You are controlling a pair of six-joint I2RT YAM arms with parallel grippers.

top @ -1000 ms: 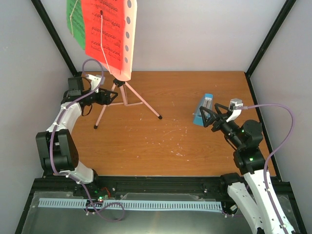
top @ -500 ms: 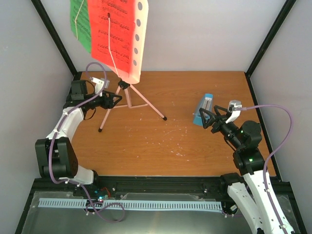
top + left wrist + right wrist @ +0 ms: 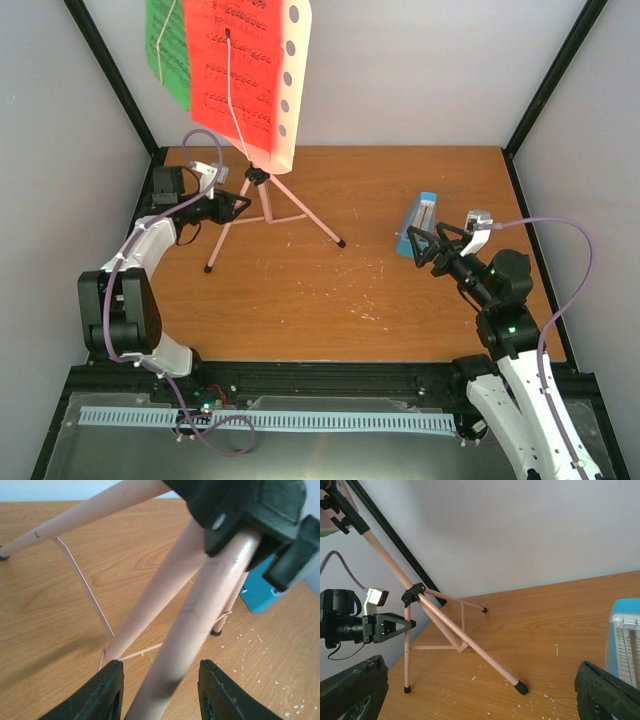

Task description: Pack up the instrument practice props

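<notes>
**Q:** Where does the pink music stand (image 3: 290, 60) sit?

**A:** It stands on its tripod at the far left of the worktop (image 3: 380, 300). A red page (image 3: 235, 70) and a green page (image 3: 165, 50) rest on its hole-punched desk.

**Q:** And the left end effector (image 3: 242, 203)?

**A:** It is partly spread, with its fingers either side of one tripod leg (image 3: 200, 615) just below the hub. The wrist view shows slim gaps on both sides, so nothing is pinched.

**Q:** And the right end effector (image 3: 418, 248)?

**A:** It is spread wide and holds nothing. It hangs just beside the blue metronome (image 3: 417, 222), which stands upright on the right of the worktop, well apart from the stand.
</notes>
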